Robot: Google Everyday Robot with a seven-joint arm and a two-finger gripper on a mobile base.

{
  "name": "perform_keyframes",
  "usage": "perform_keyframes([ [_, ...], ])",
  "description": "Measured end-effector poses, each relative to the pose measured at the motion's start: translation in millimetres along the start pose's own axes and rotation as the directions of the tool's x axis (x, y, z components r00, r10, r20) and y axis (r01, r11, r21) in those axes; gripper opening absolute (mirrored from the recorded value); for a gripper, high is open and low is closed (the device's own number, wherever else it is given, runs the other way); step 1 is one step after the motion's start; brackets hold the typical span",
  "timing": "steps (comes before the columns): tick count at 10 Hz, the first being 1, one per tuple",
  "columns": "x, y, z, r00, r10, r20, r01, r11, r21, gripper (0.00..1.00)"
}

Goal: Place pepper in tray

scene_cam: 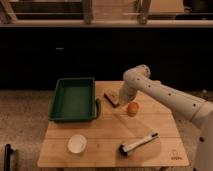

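The dark green tray (73, 100) sits on the left half of the wooden table. A slender, dark, curved pepper (98, 108) lies on the table right against the tray's right side. My gripper (117, 99) hangs at the end of the white arm, low over a small tan and dark block (110, 98) at the table's back middle. It is a short way right of the pepper and holds nothing that I can see.
A round orange fruit (132, 108) sits just right of the gripper. A small white bowl (76, 143) stands at the front left. A black and white brush (138, 143) lies at the front right. The table's far edge is close behind the block.
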Motion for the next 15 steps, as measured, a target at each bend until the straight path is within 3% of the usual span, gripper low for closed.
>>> perform_keyframes([
  [1,3.8,1.5,13.4,0.999,-0.041,0.009,0.041,0.999,-0.008,0.77],
  [3,13.4,3.3,26.8,0.990,-0.139,0.018,0.139,0.990,-0.019,0.80],
  [8,10.5,-1.3,7.1,0.958,-0.287,0.024,0.288,0.958,-0.021,0.80],
  [15,-43.0,-21.2,20.6,0.897,-0.440,0.048,0.442,0.896,-0.047,0.80],
])
